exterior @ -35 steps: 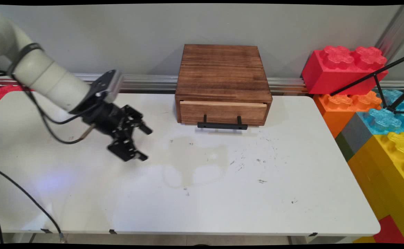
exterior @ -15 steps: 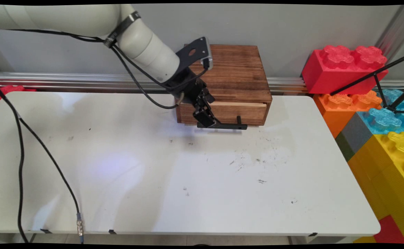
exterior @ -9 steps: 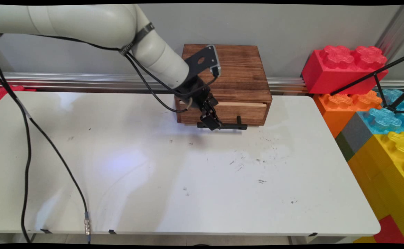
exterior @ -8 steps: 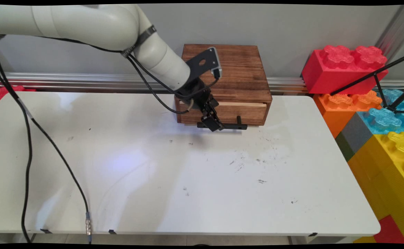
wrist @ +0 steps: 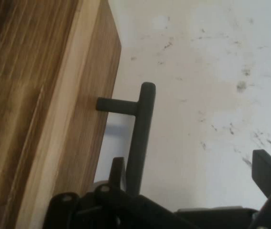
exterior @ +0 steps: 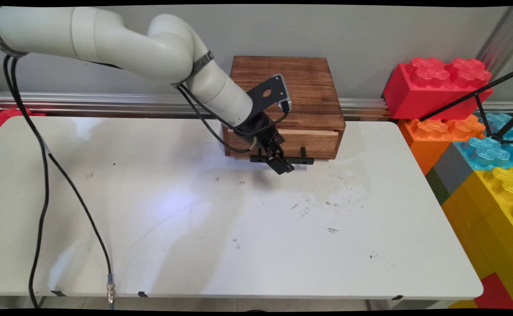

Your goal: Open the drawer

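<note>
From open table left of the wooden drawer box, my gripper had swung over to the box's black handle. Its fingers stood spread, straddling the bar, one between handle and drawer front.

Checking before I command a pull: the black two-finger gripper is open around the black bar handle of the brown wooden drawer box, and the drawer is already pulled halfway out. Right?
Not quite. The drawer is shut: in the main view its front sits flush in the brown wooden drawer box. The rest holds: the hand view shows the black two-finger gripper open, with the black bar handle between its fingers.
</note>
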`<action>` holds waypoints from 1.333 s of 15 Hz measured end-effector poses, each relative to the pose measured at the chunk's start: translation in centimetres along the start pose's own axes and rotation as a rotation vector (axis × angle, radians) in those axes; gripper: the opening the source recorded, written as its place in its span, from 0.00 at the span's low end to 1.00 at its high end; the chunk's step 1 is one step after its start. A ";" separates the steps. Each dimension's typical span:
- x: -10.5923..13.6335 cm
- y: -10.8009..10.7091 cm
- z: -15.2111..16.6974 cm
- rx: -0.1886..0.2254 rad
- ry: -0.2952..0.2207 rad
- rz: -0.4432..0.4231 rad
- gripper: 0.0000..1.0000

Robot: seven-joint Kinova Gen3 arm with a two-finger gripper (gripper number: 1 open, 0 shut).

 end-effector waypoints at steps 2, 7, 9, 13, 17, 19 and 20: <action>-0.1 -0.1 0.7 0.004 0.005 -0.004 1.00; -0.6 -0.6 2.1 0.010 0.007 0.001 1.00; -0.9 -0.8 2.5 0.008 0.008 0.005 1.00; -1.5 -1.3 3.3 -0.002 0.011 0.013 1.00; -2.1 -1.4 4.1 -0.027 0.011 0.025 1.00; -2.2 -1.5 4.4 -0.034 0.013 0.029 1.00; -2.3 -1.5 4.6 -0.037 0.013 0.032 1.00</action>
